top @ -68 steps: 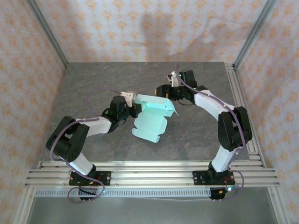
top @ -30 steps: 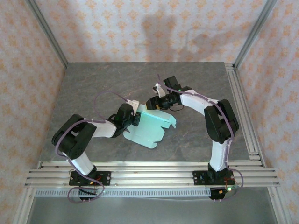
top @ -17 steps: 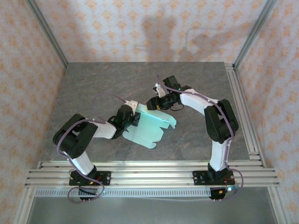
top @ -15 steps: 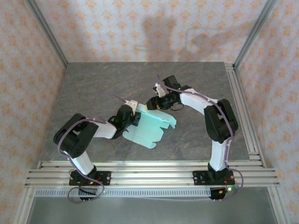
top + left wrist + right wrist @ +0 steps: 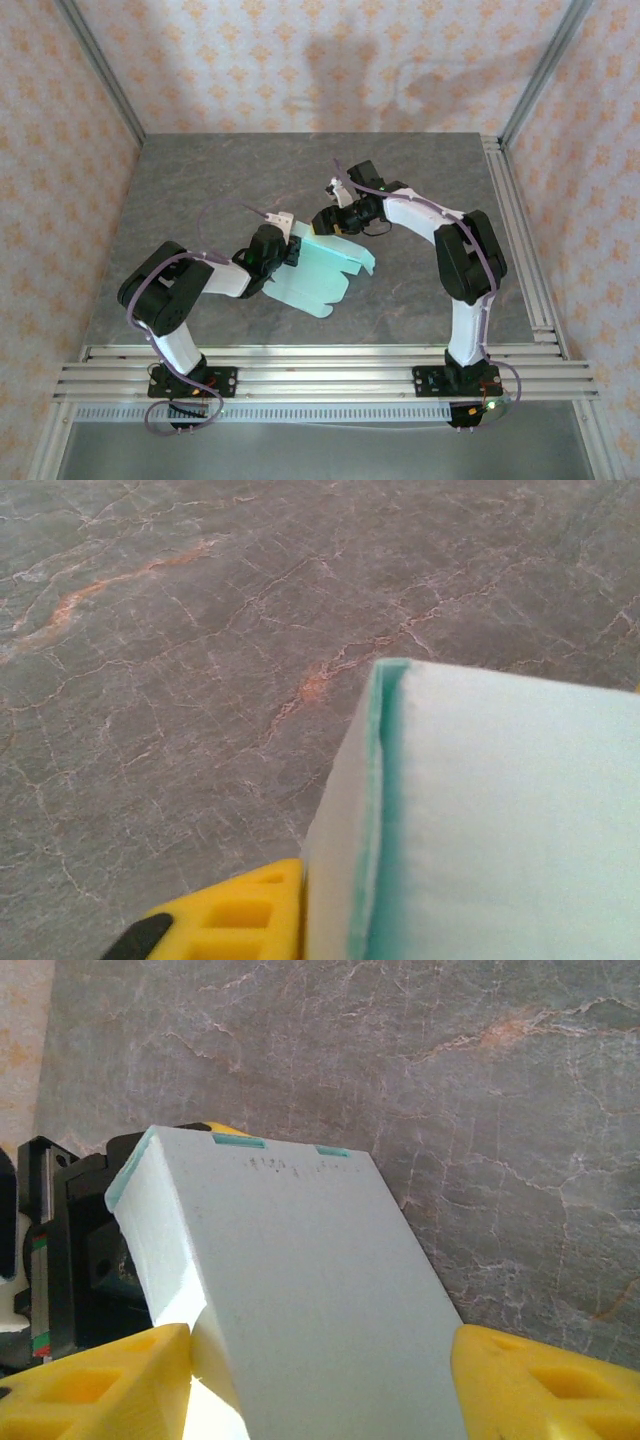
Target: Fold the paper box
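1. Partway, I'd say: the paper box (image 5: pixel 325 268), near the middle of the table (image 5: pixel 200 180), has one end raised into a walled body. Its flaps (image 5: pixel 312 292) toward the table's near edge lie flat, unfolded.
2. The right gripper (image 5: pixel 325 222), just past the table's middle, clasps the raised end across its width. The left gripper (image 5: pixel 290 250), left of the middle, meets the card's edge; clamped or not, I can't tell.
3. The box's inside is hidden.
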`<state>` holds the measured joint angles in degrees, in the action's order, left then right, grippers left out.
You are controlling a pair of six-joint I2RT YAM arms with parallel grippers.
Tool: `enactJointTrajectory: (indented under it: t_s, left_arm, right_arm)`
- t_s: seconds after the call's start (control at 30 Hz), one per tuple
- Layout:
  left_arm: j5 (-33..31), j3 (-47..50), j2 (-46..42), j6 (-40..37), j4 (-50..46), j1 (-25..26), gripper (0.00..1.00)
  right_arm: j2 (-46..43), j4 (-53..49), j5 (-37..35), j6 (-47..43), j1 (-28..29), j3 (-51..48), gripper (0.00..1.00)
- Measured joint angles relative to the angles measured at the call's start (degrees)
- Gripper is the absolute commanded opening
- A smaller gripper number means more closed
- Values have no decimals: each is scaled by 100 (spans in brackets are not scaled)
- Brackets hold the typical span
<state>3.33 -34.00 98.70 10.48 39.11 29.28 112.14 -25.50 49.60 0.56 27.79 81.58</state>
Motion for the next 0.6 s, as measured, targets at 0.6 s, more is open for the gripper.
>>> enactJointTrajectory:
  t_s: [0.6]
  left_arm:
    - [74, 0, -94, 35, -170, 35, 0]
  right_arm:
    - [-245, 330, 42, 332, -57, -201, 67]
